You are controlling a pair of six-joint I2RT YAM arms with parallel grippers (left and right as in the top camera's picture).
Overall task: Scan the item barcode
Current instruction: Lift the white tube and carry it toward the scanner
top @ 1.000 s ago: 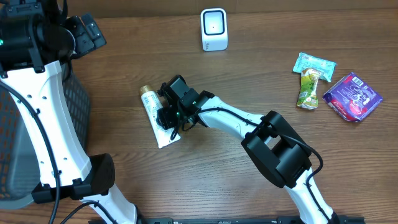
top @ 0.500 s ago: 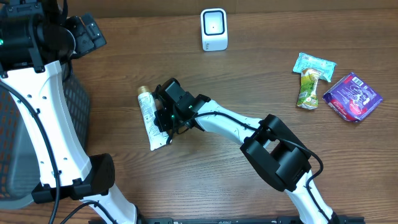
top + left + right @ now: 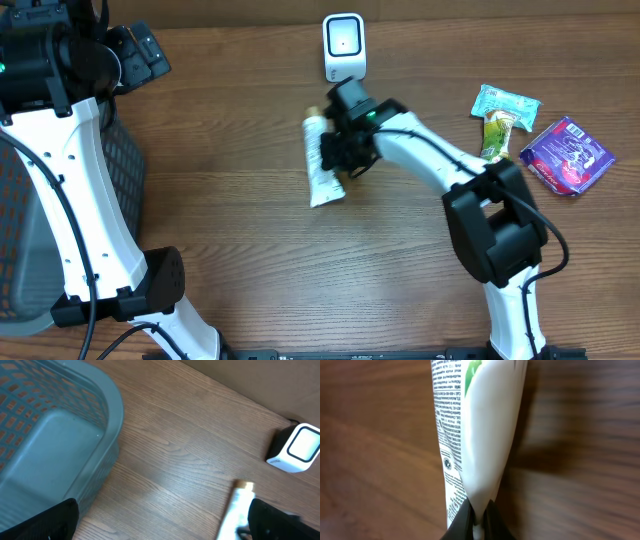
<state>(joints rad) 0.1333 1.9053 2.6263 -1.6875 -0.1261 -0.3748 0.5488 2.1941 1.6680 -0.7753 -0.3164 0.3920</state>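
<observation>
A white tube (image 3: 320,160) with a gold cap hangs above the table, just below the white barcode scanner (image 3: 344,47). My right gripper (image 3: 340,152) is shut on the tube's side. In the right wrist view its black fingers pinch the tube (image 3: 480,435), small print running along one side. The left wrist view catches the tube (image 3: 235,510) at lower right and the scanner (image 3: 297,449) at the right edge. My left gripper (image 3: 162,520) is open, high over the left of the table, holding nothing.
A grey plastic basket (image 3: 60,200) stands at the left edge, also seen as the basket (image 3: 50,435) under my left wrist. At the right lie a green-and-white packet (image 3: 505,103), a green sachet (image 3: 494,143) and a purple packet (image 3: 566,155).
My right gripper closed on the tube, lifted it off the table at centre left and carried it up and to the right, close under the scanner. The left arm has not moved.
</observation>
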